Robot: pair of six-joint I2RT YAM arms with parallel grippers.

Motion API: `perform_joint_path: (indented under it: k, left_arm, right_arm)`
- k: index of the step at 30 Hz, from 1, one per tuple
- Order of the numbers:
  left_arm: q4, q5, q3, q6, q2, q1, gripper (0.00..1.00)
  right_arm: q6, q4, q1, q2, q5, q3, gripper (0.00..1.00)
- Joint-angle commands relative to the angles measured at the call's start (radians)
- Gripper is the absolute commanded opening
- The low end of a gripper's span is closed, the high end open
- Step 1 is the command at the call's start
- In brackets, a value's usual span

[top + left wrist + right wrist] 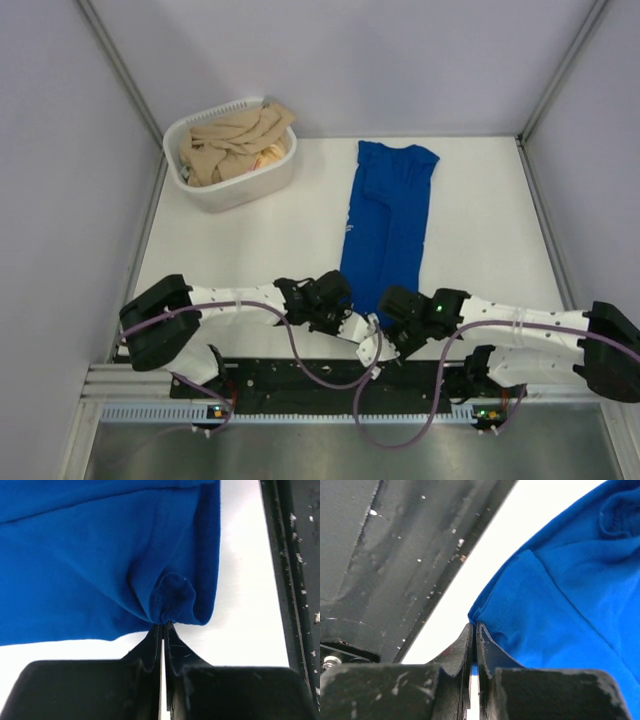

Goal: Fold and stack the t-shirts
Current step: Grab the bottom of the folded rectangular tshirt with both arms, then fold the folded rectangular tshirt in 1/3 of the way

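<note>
A royal-blue t-shirt (390,215) lies on the white table as a long narrow strip, sides folded in, plain side up, running from the back toward the arms. My left gripper (348,312) is shut on a bunched corner of its near hem, seen in the left wrist view (172,600). My right gripper (392,322) is shut on the other near corner of the blue cloth (560,610). Both grippers sit low at the shirt's near end, close together.
A white laundry basket (232,185) at the back left holds crumpled beige cloth (230,140). The black base rail (330,385) runs along the near table edge, just behind both grippers. Grey walls enclose the table on three sides.
</note>
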Motion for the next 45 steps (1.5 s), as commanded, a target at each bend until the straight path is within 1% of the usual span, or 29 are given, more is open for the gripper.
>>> perform_joint_path:
  k: [1,3,5,8,10,13,15,17,22,29,31,33,40,42,43,44,45]
  left_arm:
    - [-0.01,0.01,0.079,-0.097,-0.047,0.026,0.0]
    - [-0.04,0.021,0.135,-0.13,-0.042,0.073,0.0]
    - [-0.089,0.036,0.209,-0.169,-0.015,0.143,0.0]
    - [-0.126,0.044,0.35,-0.216,0.059,0.242,0.0]
    - [-0.148,0.044,0.445,-0.239,0.125,0.3,0.0]
    - [-0.206,0.052,0.597,-0.268,0.247,0.362,0.0]
    - [-0.255,0.06,0.713,-0.285,0.33,0.395,0.0]
    - [-0.275,0.043,0.806,-0.301,0.407,0.42,0.0]
    - [-0.295,-0.002,0.984,-0.353,0.55,0.469,0.0]
    - [-0.255,-0.054,1.09,-0.377,0.647,0.477,0.0]
    - [-0.252,-0.072,1.116,-0.38,0.671,0.48,0.0]
    - [-0.251,-0.08,1.131,-0.382,0.691,0.478,0.0]
    - [-0.22,-0.163,1.176,-0.41,0.745,0.478,0.0]
    - [-0.203,-0.187,1.185,-0.423,0.751,0.481,0.0]
    - [-0.194,-0.192,1.193,-0.425,0.754,0.481,0.03]
    - [-0.189,-0.192,1.2,-0.428,0.759,0.481,0.12]
    - [-0.18,-0.239,1.212,-0.434,0.766,0.481,0.22]
  right_arm:
    - [0.077,0.067,-0.103,-0.094,0.022,0.054,0.0]
    - [0.061,0.076,-0.17,-0.117,0.025,0.069,0.0]
    - [0.052,0.1,-0.261,-0.119,0.014,0.092,0.0]
    - [0.029,0.185,-0.394,-0.09,0.019,0.125,0.0]
    - [0.014,0.281,-0.48,-0.053,0.027,0.135,0.0]
    - [-0.008,0.462,-0.595,0.033,-0.03,0.149,0.0]
    - [-0.022,0.533,-0.638,0.093,-0.045,0.175,0.0]
    - [-0.037,0.57,-0.68,0.157,-0.041,0.215,0.0]
    - [-0.043,0.653,-0.789,0.284,-0.062,0.283,0.0]
    - [-0.065,0.723,-0.835,0.413,-0.085,0.315,0.0]
    - [-0.057,0.737,-0.844,0.447,-0.075,0.322,0.0]
    - [-0.043,0.797,-0.85,0.47,-0.044,0.332,0.0]
    - [-0.032,0.803,-0.879,0.531,-0.026,0.367,0.0]
    - [-0.008,0.841,-0.882,0.553,-0.004,0.369,0.0]
    - [0.01,0.878,-0.884,0.565,0.013,0.369,0.0]
    - [0.035,0.906,-0.885,0.576,0.034,0.369,0.0]
    - [0.059,0.93,-0.891,0.588,0.049,0.376,0.02]
